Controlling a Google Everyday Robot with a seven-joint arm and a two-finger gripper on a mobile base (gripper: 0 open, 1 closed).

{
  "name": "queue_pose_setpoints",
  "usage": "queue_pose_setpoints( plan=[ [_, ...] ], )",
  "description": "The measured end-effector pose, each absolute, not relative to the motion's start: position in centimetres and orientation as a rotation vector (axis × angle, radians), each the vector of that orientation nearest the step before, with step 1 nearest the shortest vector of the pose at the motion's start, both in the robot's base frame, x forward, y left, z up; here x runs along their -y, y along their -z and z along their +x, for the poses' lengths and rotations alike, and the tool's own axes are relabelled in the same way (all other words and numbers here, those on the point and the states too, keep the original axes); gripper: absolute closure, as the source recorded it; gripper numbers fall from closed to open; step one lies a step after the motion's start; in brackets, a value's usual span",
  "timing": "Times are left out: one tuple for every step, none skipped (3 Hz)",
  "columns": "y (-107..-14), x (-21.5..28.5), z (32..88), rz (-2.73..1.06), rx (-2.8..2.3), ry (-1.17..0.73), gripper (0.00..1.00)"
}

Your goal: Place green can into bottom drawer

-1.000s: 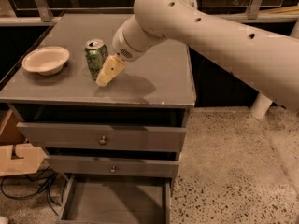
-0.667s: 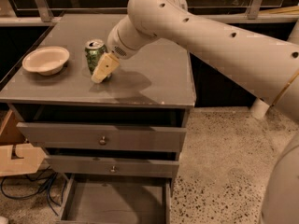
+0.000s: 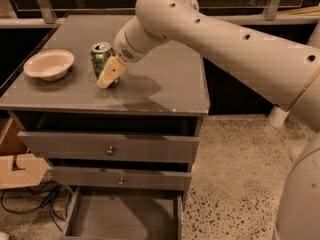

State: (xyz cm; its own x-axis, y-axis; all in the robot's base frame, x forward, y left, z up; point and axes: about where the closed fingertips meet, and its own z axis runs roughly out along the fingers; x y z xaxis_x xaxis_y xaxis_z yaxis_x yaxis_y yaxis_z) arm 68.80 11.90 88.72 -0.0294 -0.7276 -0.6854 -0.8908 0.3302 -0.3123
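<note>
So the green can [image 3: 101, 58] is being left standing upright on the cabinet top [image 3: 165, 79], toward the front-left corner, with a cream bowl [image 3: 49, 64] sitting apart on its left. As far as can be judged, it isn't being lifted yet.

The gripper [image 3: 107, 76] is being held low at the can's front-right side and angled down toward the tabletop, with the big white arm [image 3: 225, 39] being reached in from the right. That low, slanted pose is probably being used so the can gets taken around its body rather than from the pull-tab end.

The cream-coloured end of the gripper is overlapping the can's lower right, while the silver top and left side are being left uncovered. Whether the can is actually sitting inside the jaws or just beside them can't be told from this angle. Whether they're spread or pinching it can't be told either.

Down below, the bottom drawer [image 3: 125, 216] is being kept pulled out with its flat grey floor exposed, presumably so the can can be lowered straight in. The two knobbed drawers [image 3: 107, 146] above are being kept pushed further back than it, out of the way.
</note>
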Motion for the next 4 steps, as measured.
queue_pose_setpoints(
  plan=[
    [-88.4, -12.3, 66.9, -1.447, -1.791, -0.338, 0.00],
    [-88.4, -12.4, 66.9, -1.447, -1.791, -0.338, 0.00],
    [-88.5, -13.4, 67.9, -1.452, -1.774, -0.368, 0.00],
    [-88.5, -14.8, 68.7, -1.470, -1.755, -0.398, 0.00]
  ],
)
